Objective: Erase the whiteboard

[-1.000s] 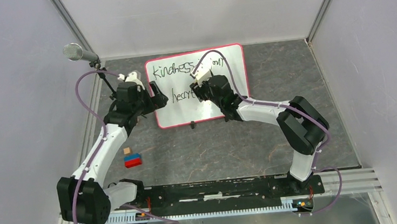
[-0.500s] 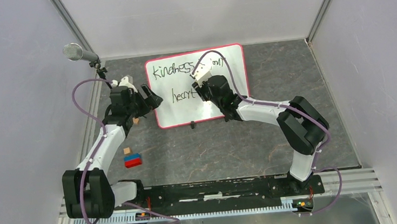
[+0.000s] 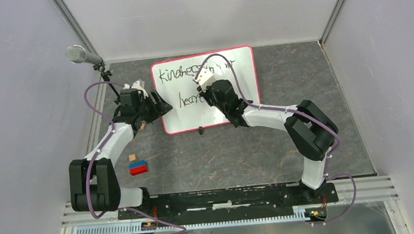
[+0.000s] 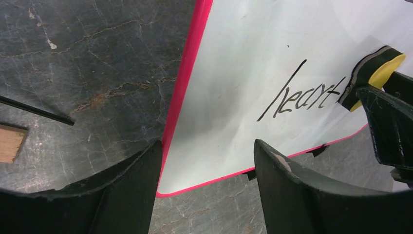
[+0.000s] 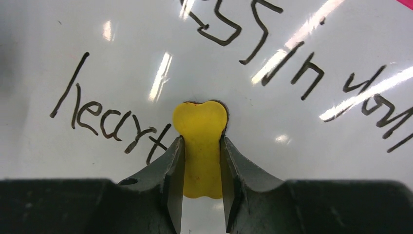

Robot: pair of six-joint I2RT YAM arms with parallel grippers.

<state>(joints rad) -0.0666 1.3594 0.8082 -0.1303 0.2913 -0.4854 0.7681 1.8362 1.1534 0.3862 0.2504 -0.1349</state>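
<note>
The whiteboard (image 3: 231, 100) lies flat at the back of the table, white with a red-pink rim and black handwriting, "kindness in your" above "heart". My right gripper (image 3: 207, 97) is shut on a yellow eraser (image 5: 200, 146) and holds it on the board just right of the word "heart" (image 5: 109, 124). The eraser also shows in the left wrist view (image 4: 377, 73). My left gripper (image 3: 161, 107) is open and empty over the board's near left corner (image 4: 168, 187), its jaws astride the rim.
A microphone (image 3: 79, 53) on a thin stand is at the back left. A small wooden block (image 3: 132, 157) and a red and blue block (image 3: 138, 168) lie near the left arm. Another wooden piece (image 4: 9, 141) lies left of the board. Grey walls enclose the table.
My left gripper has moved mainly down, staying at the board's left edge. My right gripper has shifted the eraser slightly left, towards "heart".
</note>
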